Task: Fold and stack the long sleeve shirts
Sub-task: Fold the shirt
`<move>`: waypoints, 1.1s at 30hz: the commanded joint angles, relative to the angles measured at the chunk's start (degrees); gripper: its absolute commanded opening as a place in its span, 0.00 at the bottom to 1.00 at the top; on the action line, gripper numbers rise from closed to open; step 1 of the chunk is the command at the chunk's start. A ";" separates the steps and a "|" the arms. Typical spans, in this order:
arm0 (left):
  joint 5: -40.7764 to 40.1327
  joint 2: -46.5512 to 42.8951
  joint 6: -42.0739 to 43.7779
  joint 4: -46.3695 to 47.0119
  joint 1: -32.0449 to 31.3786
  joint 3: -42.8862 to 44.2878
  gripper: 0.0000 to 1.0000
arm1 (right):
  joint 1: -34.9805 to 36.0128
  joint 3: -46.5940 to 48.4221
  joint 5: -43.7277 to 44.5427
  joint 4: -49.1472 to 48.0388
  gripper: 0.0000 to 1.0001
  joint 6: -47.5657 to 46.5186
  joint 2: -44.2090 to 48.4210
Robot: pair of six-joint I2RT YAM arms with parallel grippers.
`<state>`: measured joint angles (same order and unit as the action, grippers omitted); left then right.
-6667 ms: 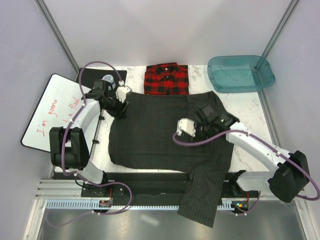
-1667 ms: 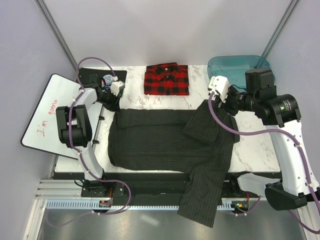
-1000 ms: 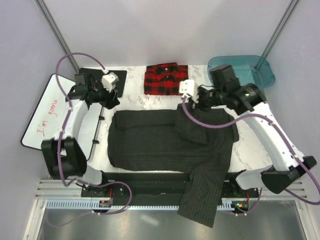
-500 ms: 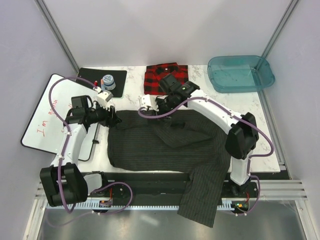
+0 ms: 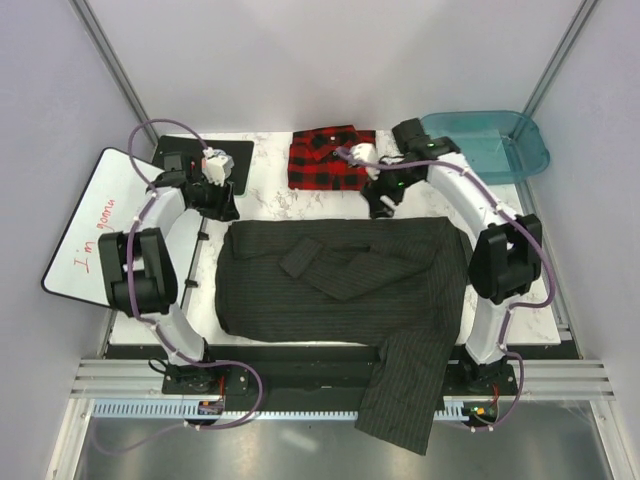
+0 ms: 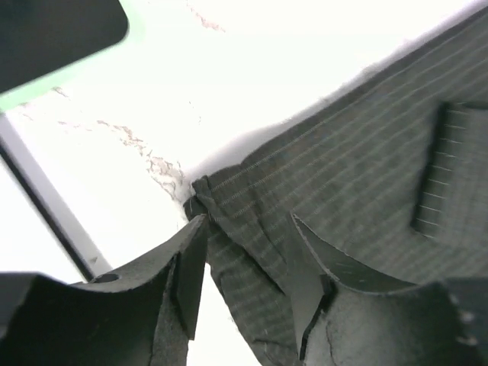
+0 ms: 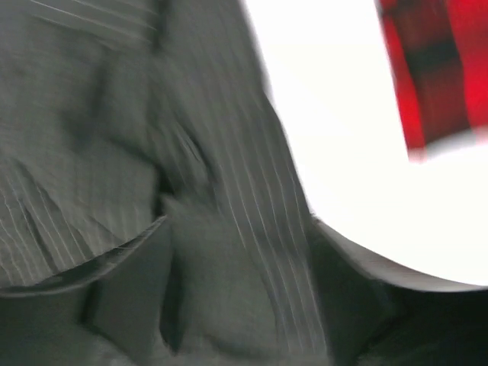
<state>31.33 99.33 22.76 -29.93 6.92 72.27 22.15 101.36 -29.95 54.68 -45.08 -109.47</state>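
The dark pinstriped long sleeve shirt [image 5: 340,285] lies spread across the table. One sleeve is folded diagonally over its body, the cuff [image 5: 300,258] left of centre. The other sleeve [image 5: 408,395] hangs over the front edge. The red plaid shirt [image 5: 333,158] sits folded at the back. My left gripper [image 5: 222,205] is at the dark shirt's back-left corner; in the left wrist view the gripper [image 6: 248,229] is open, its jaws astride that corner of cloth [image 6: 229,198]. My right gripper [image 5: 385,200] is open over the shirt's back edge, and its blurred wrist view shows pinstriped cloth [image 7: 229,252] beneath.
A teal plastic tub [image 5: 482,146] stands at the back right. A whiteboard [image 5: 100,225] leans off the table's left side, with a black pad [image 5: 190,158] behind the left arm. White marble table [image 5: 500,270] shows to the right of the shirt.
My right gripper carried the sleeve leftward across the dark shirt, opened, let it drop, and pulled back to the shirt's rear edge. My left gripper stayed near the rear-left corner.
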 commanded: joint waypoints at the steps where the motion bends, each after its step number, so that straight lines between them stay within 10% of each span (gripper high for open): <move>1: -7.58 5.61 2.37 -1.88 -3.48 4.11 0.51 | -5.97 -1.78 0.50 2.72 0.70 5.08 -1.79; 16: -24.21 13.88 4.57 -1.18 -3.93 5.33 0.22 | -15.74 -9.67 10.26 1.49 0.48 6.76 -13.32; 23: -0.59 -6.40 5.35 -0.12 -6.21 -0.81 0.54 | -15.91 -10.05 6.32 1.66 0.50 6.85 -8.32; 33: -9.44 -6.79 -1.13 -2.15 -28.44 -7.24 0.66 | -15.91 -9.87 0.61 5.70 0.51 7.72 -1.71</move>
<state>23.94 86.52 26.02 -30.37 -20.49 66.22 6.37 91.42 -24.93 57.71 -38.09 -115.11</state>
